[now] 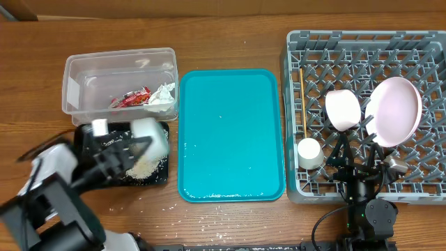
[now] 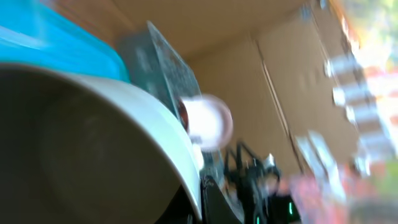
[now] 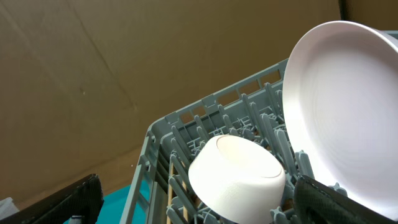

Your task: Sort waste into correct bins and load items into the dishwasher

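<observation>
Over the black tray (image 1: 159, 178) at near left, my left gripper (image 1: 136, 143) grips the tipped white bowl (image 1: 152, 134), with crumbs (image 1: 143, 167) beneath. My right gripper (image 1: 359, 167) hangs wide open at the rack's (image 1: 296, 104) near edge, by the cup (image 1: 309, 153).

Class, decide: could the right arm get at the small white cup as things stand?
Probably yes: the right gripper hangs open close beside the white cup, which stands uncovered in the rack.

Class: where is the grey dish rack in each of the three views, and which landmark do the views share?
Overhead: the rack fills the right side.
Left wrist: the rack is blurred, upper middle, behind the whitish bowl.
Right wrist: the rack runs across the lower half.
Shared landmark: the teal tray beside the rack.
</observation>
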### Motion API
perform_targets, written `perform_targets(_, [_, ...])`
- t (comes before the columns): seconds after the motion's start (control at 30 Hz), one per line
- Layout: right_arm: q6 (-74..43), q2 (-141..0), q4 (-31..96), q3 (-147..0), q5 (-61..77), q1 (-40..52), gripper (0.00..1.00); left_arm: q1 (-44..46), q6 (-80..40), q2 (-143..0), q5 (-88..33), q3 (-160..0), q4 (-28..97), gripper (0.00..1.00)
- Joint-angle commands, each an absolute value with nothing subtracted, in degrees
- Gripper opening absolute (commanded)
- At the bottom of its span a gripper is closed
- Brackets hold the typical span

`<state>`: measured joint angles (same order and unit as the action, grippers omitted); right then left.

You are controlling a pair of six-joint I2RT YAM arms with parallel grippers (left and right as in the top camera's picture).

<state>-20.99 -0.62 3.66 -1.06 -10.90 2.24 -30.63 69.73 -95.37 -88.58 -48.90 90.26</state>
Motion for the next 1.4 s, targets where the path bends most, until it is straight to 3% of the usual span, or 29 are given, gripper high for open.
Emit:
perform_targets(0.0, [-21.3, -0.2, 3.4, -0.4, -11.0, 2.0, 1.00, -17.1, 75.7, -94.5, -90.5, -56.1, 89.4, 0.04])
perform_targets(0.1, [-21.3, -0.2, 3.4, -0.4, -11.0, 2.0, 1.00, -5.1, 58.0, -94.8, -90.5, -65.3, 77.3, 0.04])
perform_targets(0.2, [-21.3, -0.2, 3.4, -0.4, -11.0, 2.0, 1.00, 4.4, 27.4, -94.9, -89.3, -71.9, 50.4, 0.04])
perform_targets(0.3, [-21.3, -0.2, 3.4, -0.4, -11.0, 2.0, 1.00, 13.8, -15.5, -94.9, -69.7, -73.8, 15.5, 0.04])
perform_targets(0.43, [-21.3, -0.2, 3.4, -0.4, -11.0, 2.0, 1.00, 25.1, -38.4, -96.1, -48.6, -73.8, -12.4, 0.04])
perform_targets(0.57, [-21.3, -0.2, 3.4, -0.4, -10.9, 2.0, 1.00, 33.0, -45.6, -102.2, -40.0, -74.0, -29.9, 0.06])
perform_targets(0.87, [-21.3, -0.2, 3.4, -0.4, -11.0, 2.0, 1.00, 36.5, -70.5, -129.8, -43.6, -88.0, -59.6, 0.04])
perform_targets(1.07, [-21.3, -0.2, 3.4, -0.4, -11.0, 2.0, 1.00, 36.6, -73.7, -139.4, -46.7, -95.1, -60.0, 0.07])
perform_targets(1.1, [-21.3, -0.2, 3.4, -0.4, -10.9, 2.0, 1.00, 36.2, -73.2, -139.5, -48.1, -95.1, -58.5, 0.19])
perform_targets(1.13, [-21.3, -0.2, 3.4, -0.4, -10.9, 2.0, 1.00, 35.3, -72.2, -139.5, -49.3, -95.1, -56.1, 0.23])
perform_targets(1.23, [-21.3, -0.2, 3.4, -0.4, -11.0, 2.0, 1.00, 33.7, -70.6, -139.5, -51.3, -95.1, -51.1, 0.19])
perform_targets(1.3, [-21.3, -0.2, 3.4, -0.4, -11.0, 2.0, 1.00, 33.2, -70.4, -139.5, -52.1, -95.1, -49.9, 0.24])
perform_targets(1.37, [-21.3, -0.2, 3.4, -0.4, -11.0, 2.0, 1.00, 32.7, -70.3, -139.5, -53.1, -95.1, -49.9, 0.39])
